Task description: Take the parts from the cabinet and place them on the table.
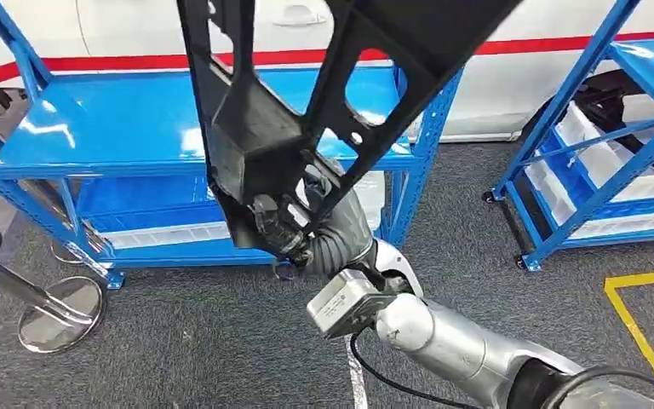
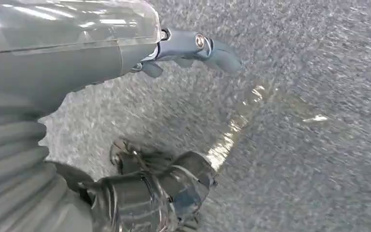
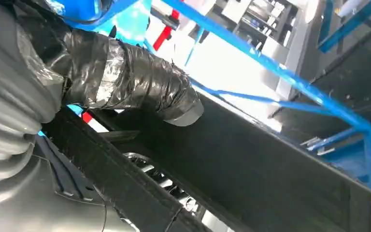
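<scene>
Centre frame in the head view, the robot's right hand (image 1: 294,226) grasps a large black plastic part (image 1: 324,94), raised before the blue shelf (image 1: 136,128). The left hand (image 2: 174,53) hangs over grey carpet (image 2: 309,145), fingers apart, holding nothing.

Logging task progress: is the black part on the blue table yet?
No. The right hand holds the black part in front of the blue table.

My right arm (image 1: 464,345) is silver, with a ribbed grey cuff behind my tape-wrapped thumb (image 3: 140,84) (black, glossy tape).
</scene>
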Action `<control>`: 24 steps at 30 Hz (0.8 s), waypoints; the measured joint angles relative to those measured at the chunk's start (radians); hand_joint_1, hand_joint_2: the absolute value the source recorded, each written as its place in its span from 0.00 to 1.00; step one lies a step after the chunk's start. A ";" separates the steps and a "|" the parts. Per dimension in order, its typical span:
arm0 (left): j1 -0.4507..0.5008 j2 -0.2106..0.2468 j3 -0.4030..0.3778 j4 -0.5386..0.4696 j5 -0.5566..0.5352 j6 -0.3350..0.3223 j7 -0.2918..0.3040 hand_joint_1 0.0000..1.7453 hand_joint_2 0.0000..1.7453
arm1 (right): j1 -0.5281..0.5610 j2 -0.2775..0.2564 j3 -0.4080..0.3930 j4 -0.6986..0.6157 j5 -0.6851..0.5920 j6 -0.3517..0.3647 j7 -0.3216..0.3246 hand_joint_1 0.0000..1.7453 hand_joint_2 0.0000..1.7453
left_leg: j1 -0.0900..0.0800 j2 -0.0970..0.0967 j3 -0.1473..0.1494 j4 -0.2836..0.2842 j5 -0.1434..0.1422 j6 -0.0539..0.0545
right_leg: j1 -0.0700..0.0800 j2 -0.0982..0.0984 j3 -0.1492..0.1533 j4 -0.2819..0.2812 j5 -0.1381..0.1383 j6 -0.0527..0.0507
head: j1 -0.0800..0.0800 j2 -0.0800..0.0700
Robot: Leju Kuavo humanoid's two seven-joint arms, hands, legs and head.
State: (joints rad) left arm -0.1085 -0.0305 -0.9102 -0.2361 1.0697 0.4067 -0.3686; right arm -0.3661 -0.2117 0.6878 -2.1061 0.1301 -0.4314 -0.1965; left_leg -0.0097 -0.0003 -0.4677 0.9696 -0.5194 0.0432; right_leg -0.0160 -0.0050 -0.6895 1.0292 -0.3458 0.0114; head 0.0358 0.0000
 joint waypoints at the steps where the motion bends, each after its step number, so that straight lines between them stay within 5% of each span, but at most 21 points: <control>1: -0.001 0.000 -0.001 0.000 -0.002 0.001 0.002 0.00 1.00 | 0.004 -0.003 0.000 0.000 0.002 0.001 0.002 1.00 1.00 | 0.000 0.006 -0.002 -0.005 0.009 0.004 | -0.003 0.003 -0.009 0.012 -0.033 0.003 | 0.000 0.000; 2: 0.001 0.001 -0.001 0.000 -0.006 0.003 0.000 0.00 1.00 | 0.004 -0.004 0.000 -0.001 0.005 0.003 0.003 1.00 1.00 | 0.000 0.006 -0.018 -0.006 0.020 0.015 | -0.002 0.004 -0.023 0.053 -0.092 0.005 | 0.001 0.000; 4: 0.001 0.001 -0.001 0.000 -0.007 0.003 -0.001 0.00 1.00 | 0.007 -0.005 0.000 -0.001 0.019 0.003 0.008 1.00 1.00 | 0.000 0.003 -0.048 -0.003 0.044 0.018 | -0.004 0.003 -0.057 0.202 -0.203 0.013 | 0.000 0.000; 5: 0.002 0.001 -0.001 0.000 -0.007 0.002 -0.001 0.00 1.00 | 0.010 -0.006 0.000 -0.001 0.020 0.003 0.011 1.00 1.00 | 0.000 0.000 -0.064 -0.001 0.055 0.017 | -0.004 0.003 -0.068 0.267 -0.211 0.017 | 0.001 0.000; 7: 0.002 0.001 -0.002 0.000 -0.008 0.001 -0.001 0.00 1.00 | 0.013 -0.008 0.000 -0.001 0.019 0.003 0.016 1.00 1.00 | 0.003 -0.010 -0.095 0.007 0.073 0.010 | -0.008 0.003 -0.052 0.304 -0.144 0.023 | 0.001 0.000; 9: 0.003 0.000 -0.005 0.000 -0.009 0.001 0.000 0.00 1.00 | 0.013 -0.010 0.000 -0.001 0.015 0.004 0.017 1.00 1.00 | 0.008 -0.025 -0.129 0.028 0.085 -0.001 | -0.015 0.013 0.051 0.181 -0.092 0.027 | 0.000 0.000; 11: 0.002 0.002 -0.006 0.000 -0.009 0.001 0.002 0.00 1.00 | 0.013 -0.010 0.000 -0.001 0.013 0.005 0.017 1.00 1.00 | 0.008 -0.039 -0.161 0.055 0.087 -0.012 | -0.019 0.072 0.160 0.029 -0.167 0.028 | 0.002 0.000; 15: 0.005 0.004 -0.008 0.000 -0.010 0.002 0.003 0.00 1.00 | 0.016 -0.010 0.000 -0.001 0.013 0.006 0.016 1.00 1.00 | 0.013 -0.079 -0.177 0.063 0.110 -0.038 | -0.015 0.035 0.147 0.014 -0.164 -0.004 | 0.000 0.000; 16: 0.008 0.004 -0.009 0.000 -0.009 0.002 0.003 0.00 1.00 | 0.014 -0.010 0.000 -0.002 0.013 0.006 0.016 1.00 1.00 | 0.016 -0.056 -0.187 0.076 0.097 -0.040 | -0.017 0.024 0.146 0.012 -0.159 -0.012 | 0.000 0.000; 17: 0.009 0.004 -0.009 0.000 -0.008 0.002 0.003 0.00 1.00 | 0.016 -0.010 0.000 -0.002 0.011 0.005 0.014 1.00 1.00 | 0.013 -0.028 -0.202 0.114 0.059 -0.046 | -0.016 0.016 0.141 0.012 -0.155 -0.018 | -0.002 0.000; 19: 0.008 0.003 -0.010 0.000 -0.007 0.003 0.011 0.00 1.00 | 0.017 -0.011 0.000 -0.002 -0.007 0.005 0.004 1.00 1.00 | 0.021 -0.012 -0.258 0.260 -0.027 -0.056 | -0.013 -0.006 0.133 0.012 -0.150 -0.024 | -0.001 0.000; 21: 0.008 0.003 -0.010 0.000 0.001 0.006 0.016 0.00 1.00 | 0.023 -0.011 0.000 -0.002 -0.036 0.010 -0.016 1.00 1.00 | 0.022 -0.008 -0.289 0.362 -0.058 -0.061 | -0.010 -0.029 0.127 0.014 -0.148 -0.023 | -0.002 0.000; 22: 0.009 0.004 -0.010 0.000 0.008 0.009 0.020 0.00 1.00 | 0.028 -0.011 0.000 -0.002 -0.050 0.010 -0.027 1.00 1.00 | 0.022 -0.007 -0.272 0.344 -0.038 -0.060 | -0.009 -0.040 0.127 0.015 -0.148 -0.023 | -0.002 0.000; 24: 0.010 0.007 -0.010 0.000 0.023 0.019 0.032 0.00 1.00 | 0.040 -0.011 -0.001 -0.002 -0.077 0.011 -0.051 1.00 1.00 | 0.021 0.003 -0.184 0.205 0.035 -0.053 | -0.008 -0.058 0.129 0.015 -0.149 -0.023 | -0.002 0.000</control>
State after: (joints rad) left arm -0.0981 -0.0233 -0.9201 -0.2361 1.0929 0.4253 -0.3365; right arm -0.3265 -0.2224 0.6867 -2.1077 0.0535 -0.4208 -0.2471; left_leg 0.0108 0.0026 -0.6518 1.1742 -0.4847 -0.0093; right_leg -0.0236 -0.0630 -0.5603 1.0446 -0.4948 -0.0113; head 0.0339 0.0004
